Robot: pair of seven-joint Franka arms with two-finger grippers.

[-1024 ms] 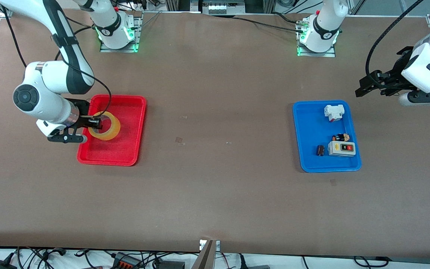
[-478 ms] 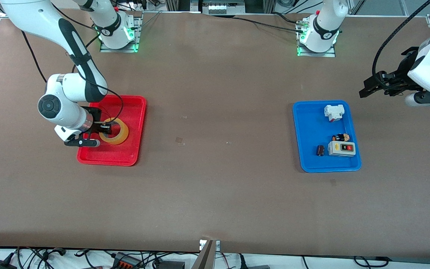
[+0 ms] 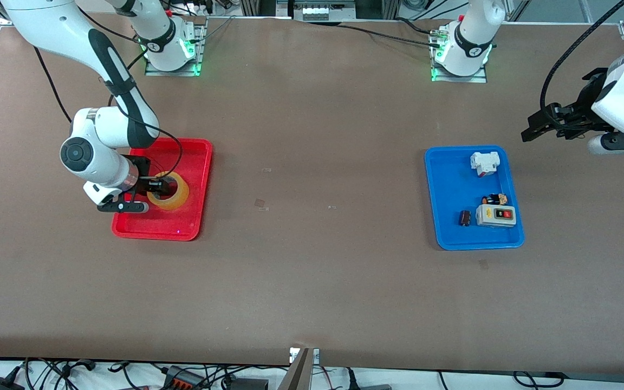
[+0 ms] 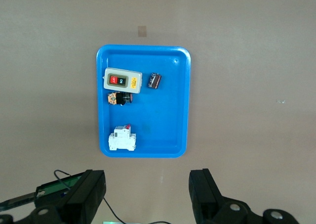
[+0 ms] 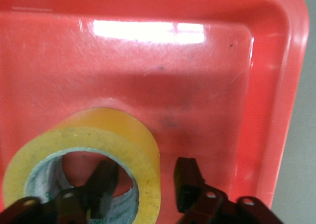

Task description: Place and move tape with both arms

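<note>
The yellow tape [image 3: 177, 196] lies flat in the red tray [image 3: 195, 157] at the right arm's end of the table. My right gripper [image 3: 161, 187] is low in the tray and open. It straddles the roll's wall. In the right wrist view one finger [image 5: 103, 177] is inside the hole of the tape [image 5: 123, 132], and the other finger [image 5: 186, 177] is outside it with a gap to the wall. The tray's rim [image 5: 289, 85] shows beside it. My left gripper [image 3: 531, 129] is open and empty in the air, over bare table beside the blue tray [image 3: 447, 184].
The blue tray [image 4: 173, 110] holds a white breaker [image 3: 484, 162], a grey switch box [image 3: 496, 215], a small dark capacitor [image 3: 465, 218] and a small black-orange part [image 3: 495, 199]. Brown table lies between the two trays.
My right gripper moved with the tape toward the tray's middle and sank lower, and it is still moving and opening. My left gripper drew slightly toward the left arm's end of the table, then held still.
</note>
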